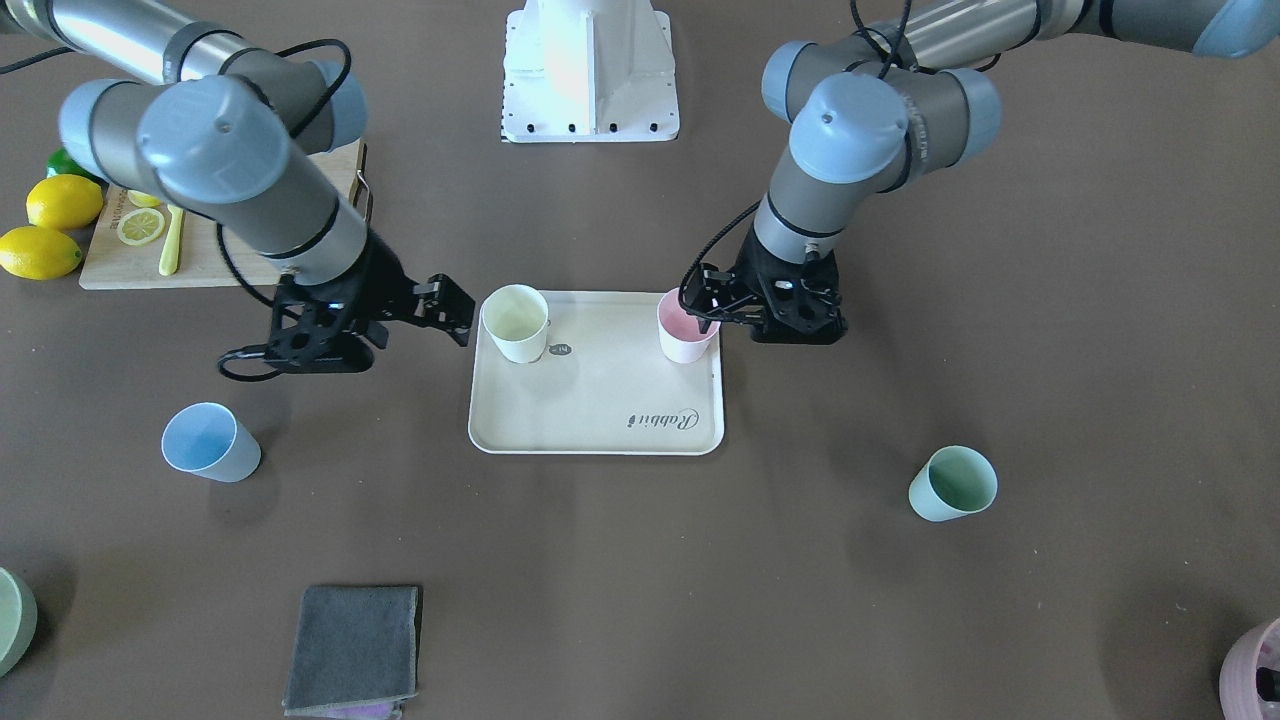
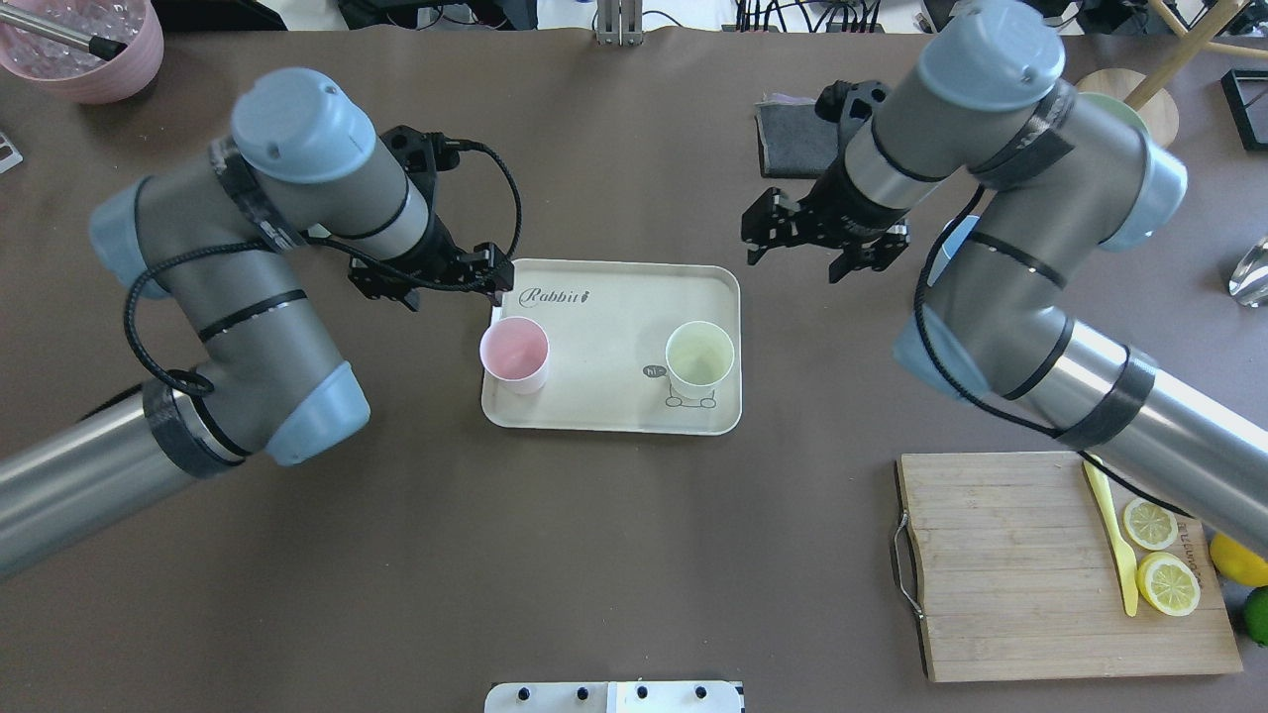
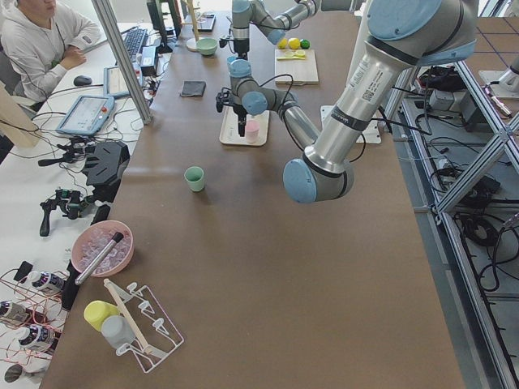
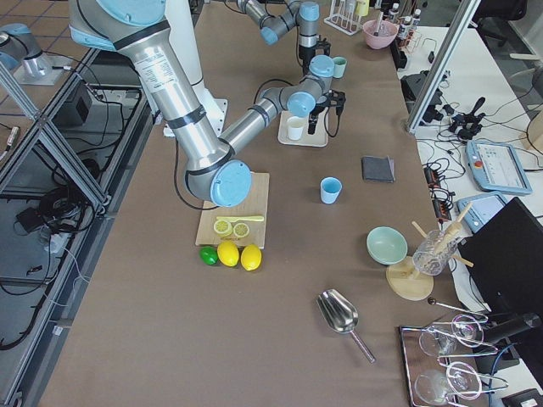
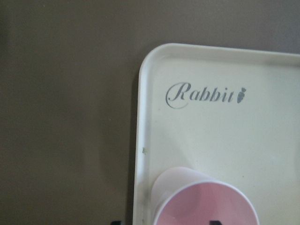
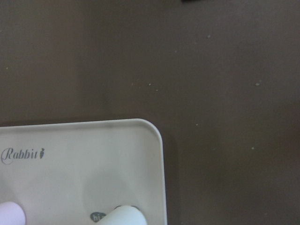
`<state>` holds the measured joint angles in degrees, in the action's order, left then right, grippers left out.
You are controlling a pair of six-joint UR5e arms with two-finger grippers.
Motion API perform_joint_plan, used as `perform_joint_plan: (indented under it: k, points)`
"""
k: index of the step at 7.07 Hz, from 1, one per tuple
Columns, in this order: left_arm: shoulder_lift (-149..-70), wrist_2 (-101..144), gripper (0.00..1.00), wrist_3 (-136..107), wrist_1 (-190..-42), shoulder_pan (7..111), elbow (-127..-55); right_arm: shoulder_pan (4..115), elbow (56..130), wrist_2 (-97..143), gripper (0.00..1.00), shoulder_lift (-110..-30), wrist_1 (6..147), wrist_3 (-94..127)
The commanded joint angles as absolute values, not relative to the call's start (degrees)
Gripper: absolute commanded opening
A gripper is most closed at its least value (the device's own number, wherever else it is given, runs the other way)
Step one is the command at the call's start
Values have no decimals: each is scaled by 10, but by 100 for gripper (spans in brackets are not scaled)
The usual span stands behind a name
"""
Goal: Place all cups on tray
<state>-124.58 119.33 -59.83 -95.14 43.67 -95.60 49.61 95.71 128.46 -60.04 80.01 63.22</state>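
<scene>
Left pincer (image 1: 715,308) is spread open at the rim of the pink cup (image 1: 686,330), not squeezing it; that cup stands upright just under its tips, in a corner of the tray (image 1: 600,420). Right pincer (image 1: 452,308) is also spread and holds nothing, with the yellow cup (image 1: 515,322) just beside its tips, apart from them, upright on the tray. Blue cup (image 1: 210,442) sits off the tray on the table, well apart from the right pincer, and the mint cup (image 1: 953,483) likewise, well apart from the left pincer.
</scene>
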Motion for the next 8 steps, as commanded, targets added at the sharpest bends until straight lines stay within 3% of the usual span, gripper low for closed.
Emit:
perform_joint_plan:
  k: [1, 4, 8]
  points:
    - [-1214, 1214, 98, -476, -934, 524, -954, 599, 928, 1309, 100, -652, 838, 436]
    - [-1212, 1215, 97, -350, -943, 590, -863, 648, 827, 1306, 95, -659, 845, 329]
    - [-1215, 1214, 97, -348, -946, 594, -845, 618, 827, 1321, 94, -677, 842, 339]
